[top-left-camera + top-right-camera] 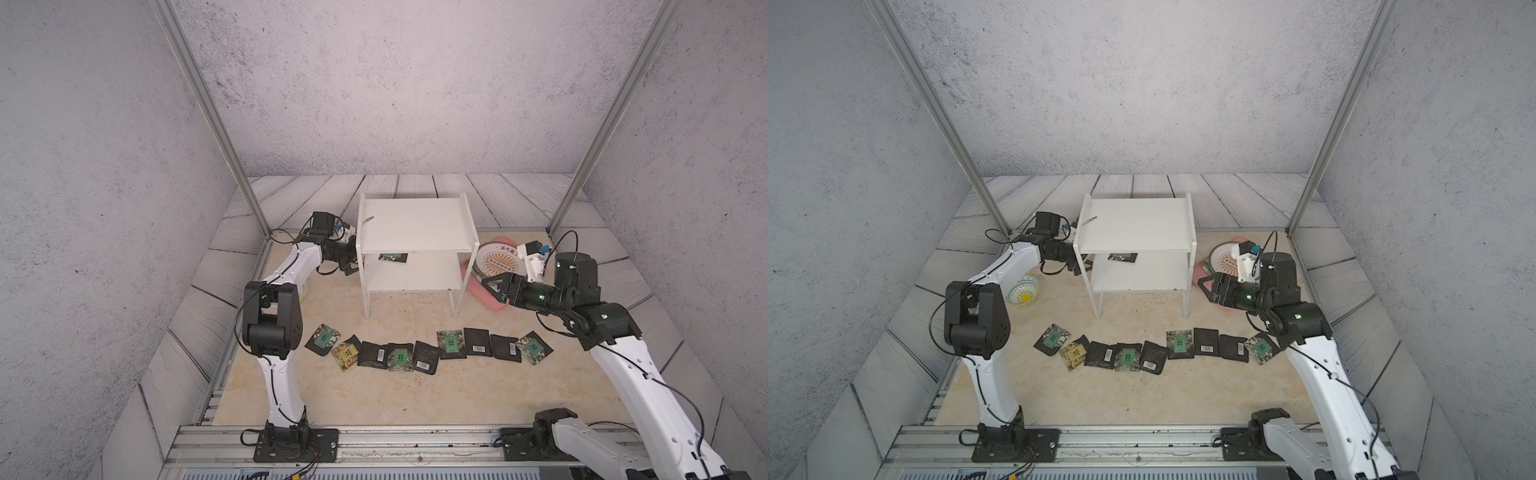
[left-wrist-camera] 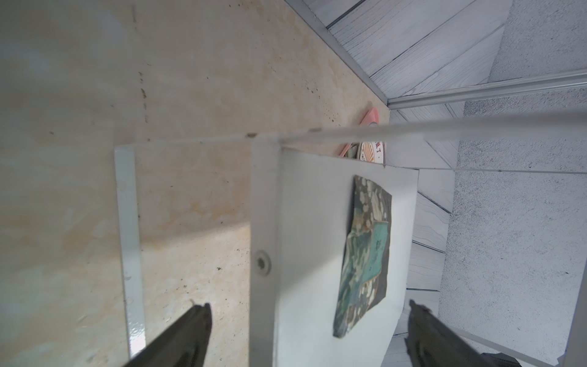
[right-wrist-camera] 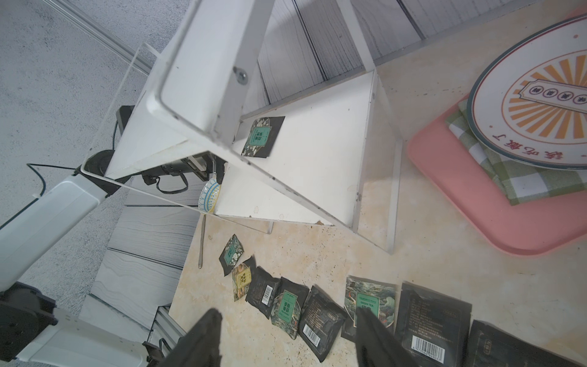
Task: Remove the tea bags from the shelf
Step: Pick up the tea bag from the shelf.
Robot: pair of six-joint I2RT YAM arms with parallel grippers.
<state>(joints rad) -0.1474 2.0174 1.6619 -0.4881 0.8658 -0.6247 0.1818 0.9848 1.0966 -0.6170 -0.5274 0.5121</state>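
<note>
Sachets like the last tea bag [image 1: 392, 257] on the shelf [image 1: 415, 224] look light, thin and crinkly, so I'd pinch the raised edge nearest the left gripper [image 2: 309, 333], whose jaws stand wide beside the lower tier. Right gripper [image 3: 287, 336] hangs partly open, empty, above the floor row of tea bags [image 1: 428, 351]; one reads "GREEN TEA" [image 3: 368, 303].
</note>
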